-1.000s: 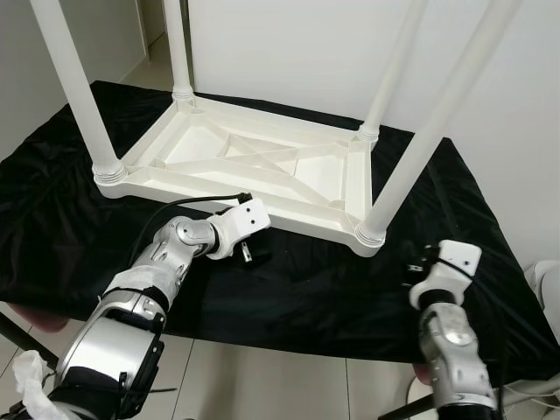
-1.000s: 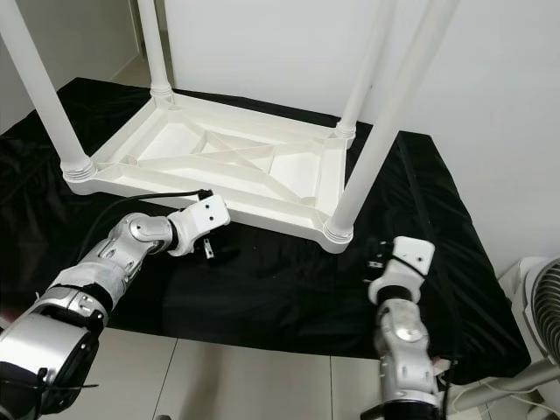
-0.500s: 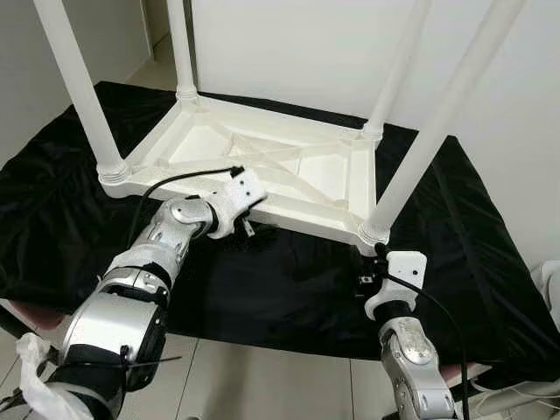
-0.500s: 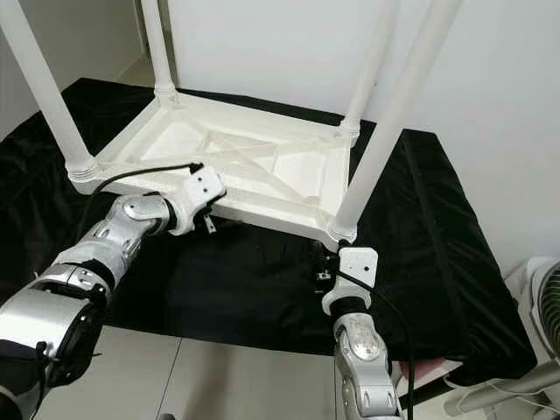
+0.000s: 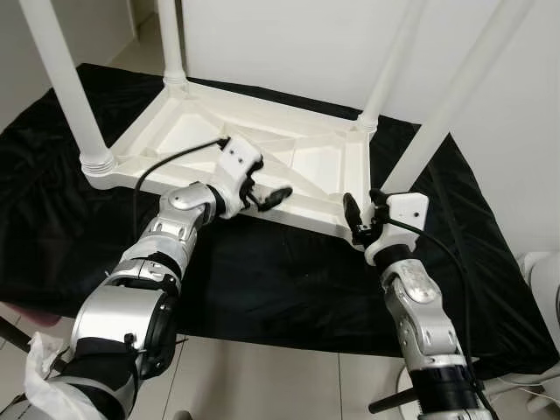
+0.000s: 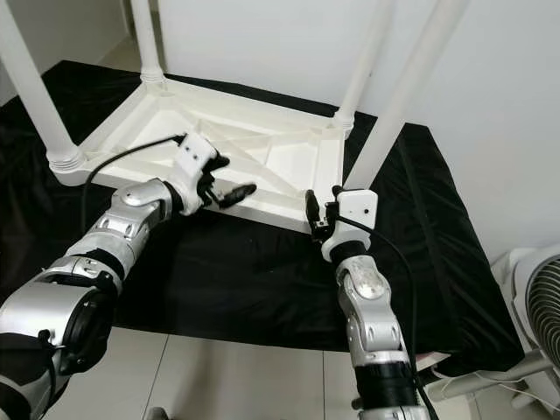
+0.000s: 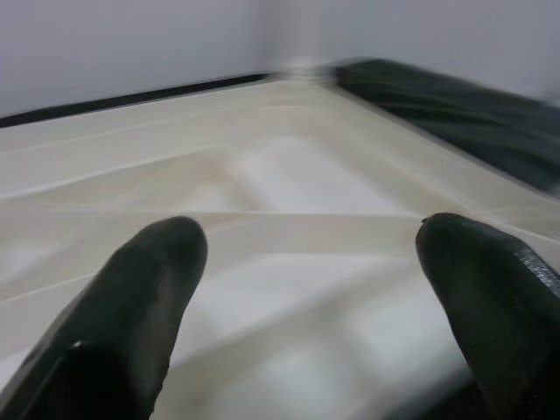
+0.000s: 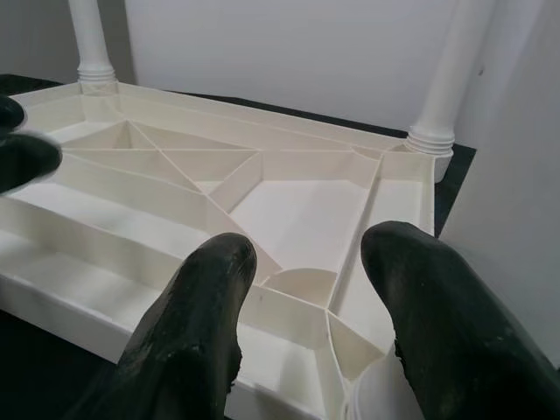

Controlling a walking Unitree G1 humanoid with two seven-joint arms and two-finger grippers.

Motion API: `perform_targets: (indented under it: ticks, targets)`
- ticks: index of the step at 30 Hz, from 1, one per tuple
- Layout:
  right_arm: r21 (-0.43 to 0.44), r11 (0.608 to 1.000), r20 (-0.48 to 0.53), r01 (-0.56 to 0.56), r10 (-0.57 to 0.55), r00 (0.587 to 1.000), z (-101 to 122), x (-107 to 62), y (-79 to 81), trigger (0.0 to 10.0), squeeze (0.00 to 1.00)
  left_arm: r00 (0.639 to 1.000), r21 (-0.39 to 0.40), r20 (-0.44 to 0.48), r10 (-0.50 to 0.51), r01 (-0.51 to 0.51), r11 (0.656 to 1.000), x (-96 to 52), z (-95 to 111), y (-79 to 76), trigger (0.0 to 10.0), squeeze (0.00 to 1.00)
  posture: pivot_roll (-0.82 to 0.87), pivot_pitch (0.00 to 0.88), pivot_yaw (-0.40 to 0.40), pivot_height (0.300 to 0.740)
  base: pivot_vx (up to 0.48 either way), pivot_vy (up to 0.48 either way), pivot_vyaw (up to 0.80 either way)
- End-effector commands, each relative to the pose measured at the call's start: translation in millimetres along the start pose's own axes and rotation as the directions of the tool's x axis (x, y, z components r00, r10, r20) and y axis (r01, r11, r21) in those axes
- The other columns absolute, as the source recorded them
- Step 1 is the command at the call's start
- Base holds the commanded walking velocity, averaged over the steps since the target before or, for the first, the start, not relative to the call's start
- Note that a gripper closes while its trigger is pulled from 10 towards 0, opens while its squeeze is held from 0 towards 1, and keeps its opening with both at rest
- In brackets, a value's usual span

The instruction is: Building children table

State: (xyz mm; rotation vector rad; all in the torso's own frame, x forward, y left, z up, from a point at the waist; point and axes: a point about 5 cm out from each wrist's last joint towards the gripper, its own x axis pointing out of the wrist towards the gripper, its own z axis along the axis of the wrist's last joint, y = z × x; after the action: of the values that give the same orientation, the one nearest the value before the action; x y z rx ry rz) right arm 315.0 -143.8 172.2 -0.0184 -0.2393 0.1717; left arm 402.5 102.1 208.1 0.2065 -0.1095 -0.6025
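Both grippers, left gripper [image 5: 267, 194] and right gripper [image 5: 359, 214], have just closed in on the upturned children's table [image 5: 297, 166] frame's near edge, jaws spread, probably about to grab it.

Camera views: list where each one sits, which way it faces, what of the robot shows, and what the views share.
Left eye view: on the head, looking forward and down at the upturned white table on the black cloth; both silver arms show, left tool and right tool at the near rim.
Right eye view: same scene from the other eye.
Left wrist view: along the left tool's open fingers, over the table's underside.
Right wrist view: along the right tool's open fingers, across the ribbed underside towards two legs.
Shared: the table.
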Motion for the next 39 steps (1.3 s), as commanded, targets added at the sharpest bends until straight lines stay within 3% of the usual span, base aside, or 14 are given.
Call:
perform_targets:
  ticks: [1, 6, 8, 11, 12, 14, 16, 21, 30, 33, 39]
  targets:
    - [0.009, 1.000, -0.019, 0.019, -0.019, 1.000, -3, 0.5, -6.8, 10.0, 0.00, 0.998, -0.009, 0.008, 0.068, -0.068, 0.998, 1.0, 1, 1.3, 10.0, 0.00, -0.13, 0.124, -0.131, 0.740, 0.000, 0.000, 0.00]
    - [0.005, 0.999, -0.022, 0.042, -0.042, 0.999, -3, 9.0, -11.4, 10.0, 0.00, 0.998, -0.002, 0.018, 0.062, -0.062, 0.998, 1.1, 1, -1.5, 10.0, 0.00, -0.11, 0.140, -0.139, 0.740, 0.000, 0.000, 0.00]
    - [-0.038, 0.979, -0.016, 0.203, -0.203, 0.979, -2, 13.1, -32.0, 10.0, 0.00, 0.998, 0.009, -0.012, 0.065, -0.065, 0.998, -1.1, -4, 0.3, 10.0, 0.00, -0.10, 0.151, -0.140, 0.740, 0.000, 0.000, 0.00]
    - [-0.038, 0.979, -0.016, 0.203, -0.203, 0.979, -2, 13.1, -32.0, 10.0, 0.00, 0.998, 0.009, -0.012, 0.065, -0.065, 0.998, -1.1, -4, 0.3, 10.0, 0.00, -0.10, 0.151, -0.140, 0.740, 0.000, 0.000, 0.00]
    - [-0.050, 0.963, -0.018, 0.266, -0.267, 0.964, -3, 10.8, -41.4, 10.0, 0.00, 0.997, 0.018, -0.035, 0.068, -0.067, 0.998, -2.5, -7, 2.7, 10.0, 0.00, -0.10, 0.153, -0.137, 0.740, 0.000, 0.000, 0.00]
    - [-0.050, 0.963, -0.018, 0.266, -0.267, 0.964, -3, 10.8, -41.4, 10.0, 0.00, 0.997, 0.018, -0.035, 0.068, -0.067, 0.998, -2.5, -7, 2.7, 10.0, 0.00, -0.10, 0.153, -0.137, 0.740, 0.000, 0.000, 0.00]
    - [-0.069, 0.942, -0.021, 0.328, -0.330, 0.944, -5, 3.1, -56.9, 10.0, 0.00, 0.997, 0.065, -0.077, 0.025, -0.020, 0.998, -3.6, -12, 0.2, 10.0, 0.00, -0.11, 0.153, -0.125, 0.740, 0.000, 0.000, 0.00]
    - [-0.034, 0.965, -0.006, 0.260, -0.260, 0.966, -2, -2.1, -51.0, 10.0, 0.00, 0.993, 0.084, -0.105, -0.045, 0.054, 0.995, -5.3, -19, -7.5, 10.0, 0.00, -0.11, 0.151, -0.111, 0.740, 0.000, 0.000, 0.00]
    - [-0.017, 0.968, -0.018, 0.249, -0.250, 0.968, -6, -10.3, -45.3, 10.0, 0.00, 0.988, 0.112, -0.097, -0.119, 0.130, 0.985, -6.2, -21, -15.2, 10.0, 0.00, -0.11, 0.155, -0.107, 0.740, 0.000, 0.000, 0.00]
    - [-0.019, 0.972, -0.030, 0.235, -0.236, 0.971, -9, -22.1, -41.1, 10.0, 0.00, 0.968, 0.090, -0.117, -0.220, 0.231, 0.969, -5.6, -27, -30.1, 10.0, 0.00, -0.12, 0.148, -0.103, 0.740, 0.000, 0.000, 0.00]
    - [-0.017, 0.977, -0.032, 0.212, -0.213, 0.977, -8, -26.7, -35.5, 10.0, 0.00, 0.950, 0.080, -0.147, -0.274, 0.288, 0.954, -5.7, -34, -39.1, 10.0, 0.00, -0.13, 0.143, -0.099, 0.740, 0.000, 0.000, 0.00]
